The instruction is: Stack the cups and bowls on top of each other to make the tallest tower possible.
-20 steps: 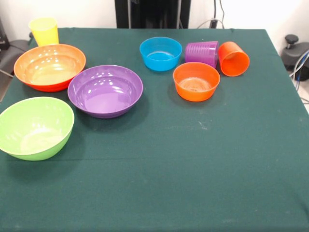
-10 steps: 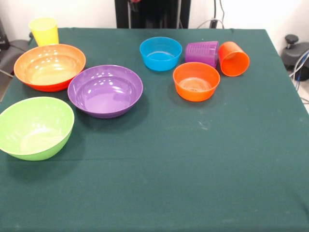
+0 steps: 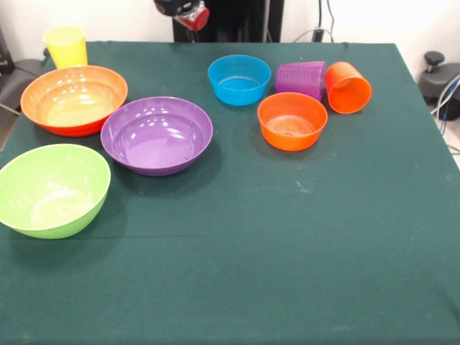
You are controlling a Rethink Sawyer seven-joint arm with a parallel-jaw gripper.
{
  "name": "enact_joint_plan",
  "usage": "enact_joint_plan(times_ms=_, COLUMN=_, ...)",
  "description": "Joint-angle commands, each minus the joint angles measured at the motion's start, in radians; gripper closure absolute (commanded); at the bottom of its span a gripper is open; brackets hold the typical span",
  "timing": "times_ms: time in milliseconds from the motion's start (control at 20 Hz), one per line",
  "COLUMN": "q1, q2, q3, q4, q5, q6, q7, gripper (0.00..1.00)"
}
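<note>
All stand apart on the green table [image 3: 287,237]. A yellow cup [image 3: 65,45] stands upright at the far left. Beside it are a large orange bowl [image 3: 74,99], a purple bowl [image 3: 157,134] and a lime green bowl [image 3: 52,189]. To the right are a small blue bowl [image 3: 239,79] and a small orange bowl [image 3: 292,121]. A ribbed purple cup [image 3: 300,77] and an orange cup [image 3: 348,87] lie on their sides. My gripper [image 3: 184,11] shows as a red and black end at the top edge, above the table's far side. A pink bowl and a second green bowl are out of view.
The black pedestal [image 3: 230,20] stands behind the table's far edge. Cables and a black object [image 3: 438,72] lie off the table's right side. A dark object [image 3: 14,75] sits off its left side.
The red and black end of my arm has come down into view at the top edge. The cups and bowls have not moved.
</note>
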Motion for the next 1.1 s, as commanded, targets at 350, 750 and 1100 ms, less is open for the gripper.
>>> enact_joint_plan(times_ms=350, q1=0.048, q2=0.117, q3=0.102, q4=-0.171, q5=0.034, q6=0.103, q7=-0.019, gripper=1.00)
enact_joint_plan(times_ms=750, q1=0.064, q2=0.093, q3=0.105, q4=-0.154, q5=0.071, q6=0.121, q7=-0.036, gripper=1.00)
enact_joint_plan(times_ms=1100, q1=0.072, q2=0.060, q3=0.045, q4=-0.203, q5=0.089, q6=0.071, q7=0.007, gripper=1.00)
